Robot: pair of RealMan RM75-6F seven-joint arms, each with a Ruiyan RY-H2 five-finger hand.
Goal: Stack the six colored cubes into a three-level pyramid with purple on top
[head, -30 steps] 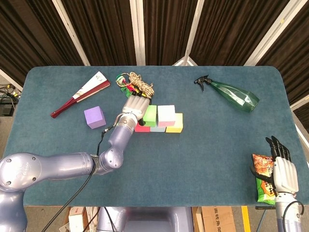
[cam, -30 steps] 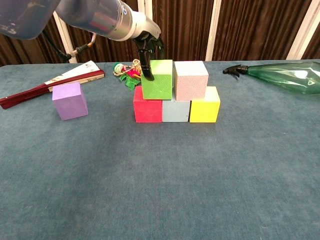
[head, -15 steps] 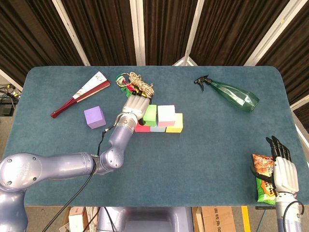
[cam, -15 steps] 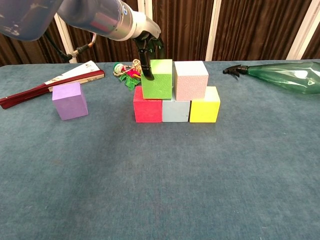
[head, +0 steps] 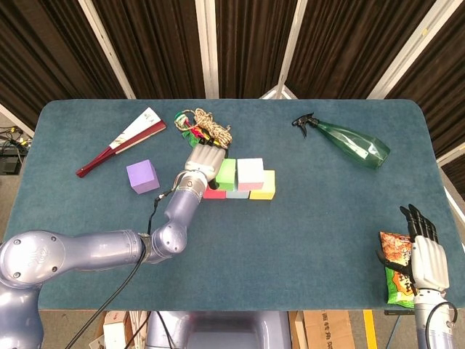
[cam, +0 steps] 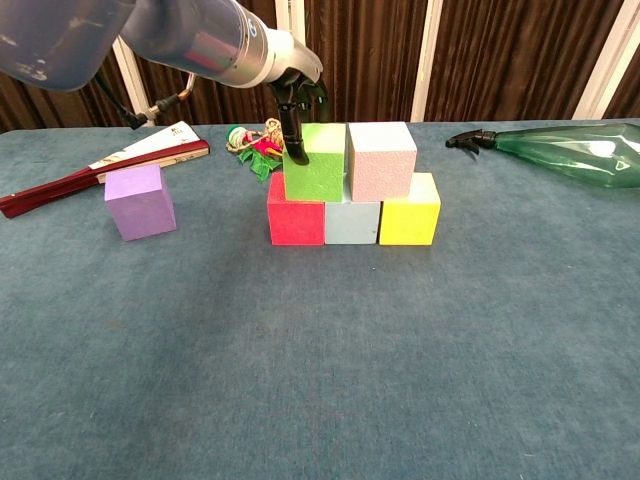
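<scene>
Left hand: my left hand (cam: 297, 112) grips the green cube (cam: 315, 160) from its left side, on the second level.
Base: red cube (cam: 295, 221), grey cube (cam: 351, 221), yellow cube (cam: 409, 211) in a row; pink cube (cam: 381, 160) just beside green.
Next, I judge: let go gently, straight up.
Purple cube (cam: 139, 201): left, well apart on the desk (cam: 320, 360).
Right hand: my right hand (head: 423, 254) lies open, fingers straight.
</scene>
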